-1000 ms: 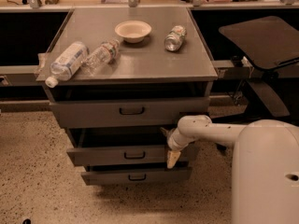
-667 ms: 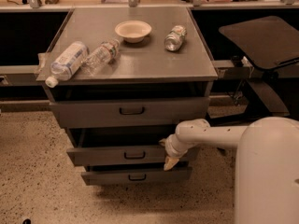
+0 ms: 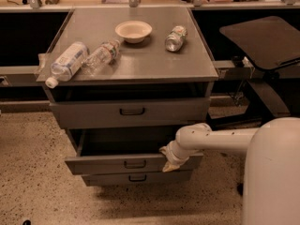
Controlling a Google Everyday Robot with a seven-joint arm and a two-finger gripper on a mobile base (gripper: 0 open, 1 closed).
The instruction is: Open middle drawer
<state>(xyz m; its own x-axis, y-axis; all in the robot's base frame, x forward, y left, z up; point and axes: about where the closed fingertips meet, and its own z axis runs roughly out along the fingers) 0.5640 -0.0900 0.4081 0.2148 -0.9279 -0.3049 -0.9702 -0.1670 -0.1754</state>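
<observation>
- One grey bench stands in front of me, with three drawers stacked under its top.
- The middle drawer sits between the other two. Its low front juts forward of the top drawer, so its dark inside shows from above.
- One small black loop handle sits at the centre of the middle drawer's front. The top drawer and the bottom drawer each carry one like it.
- One white arm reaches in from 3 o'clock, coming off the robot's pale body at 4 o'clock.
- The gripper is against the middle drawer's front, at 3 o'clock from the loop handle and near the front's right end. It is about half open.
- On the bench top there is one pale bowl toward 12 o'clock.
- Two bottles and a can lie on their sides. The two clear ones, a large bottle and a slimmer bottle, are at 8 o'clock from the bowl, and the short metal can is at 3 o'clock from it.
- One dark flat panel stands apart at 2 o'clock.
</observation>
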